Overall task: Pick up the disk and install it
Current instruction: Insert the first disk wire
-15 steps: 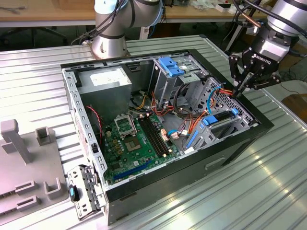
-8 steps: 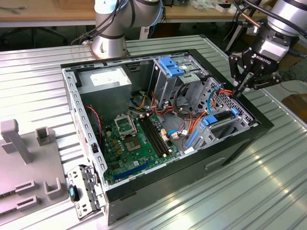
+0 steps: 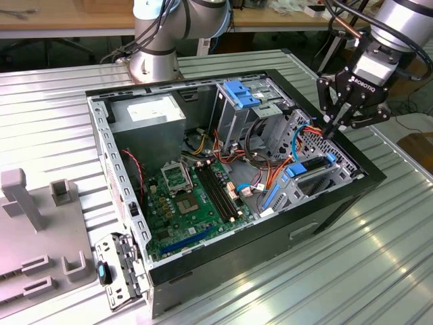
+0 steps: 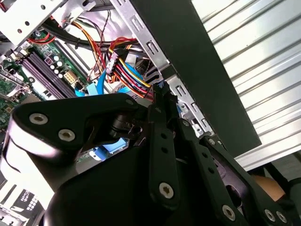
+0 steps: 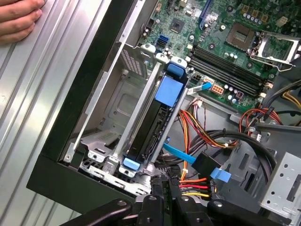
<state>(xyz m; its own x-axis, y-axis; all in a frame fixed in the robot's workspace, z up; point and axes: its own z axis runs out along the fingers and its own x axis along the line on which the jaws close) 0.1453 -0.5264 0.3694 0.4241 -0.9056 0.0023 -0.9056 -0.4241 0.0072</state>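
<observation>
A big silver table [image 3: 379, 271] with ridges holds a black computer case [image 3: 270, 250] that lies open. The grey robot arm [image 3: 162, 40] stands on the table behind the case. Inside the case, the green board [image 3: 183, 203] covers the floor, and a grey power box [image 3: 145, 118] sits in the back corner.

The disk [image 5: 150, 127] is dark with blue ends. It sits down in a metal slot inside the case, right beside the case wall on the exterior view's right [image 3: 312, 168]. Nothing is holding it.

The gripper [image 3: 331, 130] hangs just above that same wall of the case, near one end of the disk. Its two black fingers [image 5: 157, 200] are nearly closed, most likely with something thin between them. Red, yellow and orange wires [image 5: 207, 136] run inside the case close to the fingers. A person's hand [image 5: 19, 19] rests on the table outside the case.
</observation>
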